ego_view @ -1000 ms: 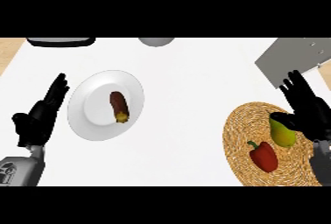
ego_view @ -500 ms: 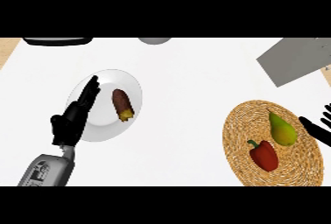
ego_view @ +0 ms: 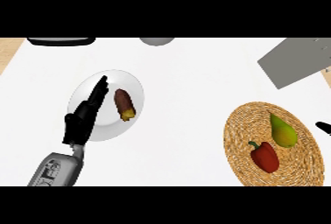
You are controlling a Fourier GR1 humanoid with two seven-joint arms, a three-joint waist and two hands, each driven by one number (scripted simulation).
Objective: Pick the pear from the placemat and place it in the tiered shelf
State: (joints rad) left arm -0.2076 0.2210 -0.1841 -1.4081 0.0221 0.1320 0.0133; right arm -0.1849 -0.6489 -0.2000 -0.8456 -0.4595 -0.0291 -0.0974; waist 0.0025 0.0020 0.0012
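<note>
Green pear lying on round woven straw placemat, lower right of frame, just beside red bell pepper. Right hand barely showing at right edge near pear, open or closed impossible to tell. Grey tiered shelf upper right. Left hand over white round plate at centre left, fingers straight and pressed together, holding nothing.

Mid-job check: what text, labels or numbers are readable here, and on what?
No readable text in this view.
Dark markings on the left forearm: too blurred to read.
Plate, placemat, pear, red pepper: no lettering shows.
</note>
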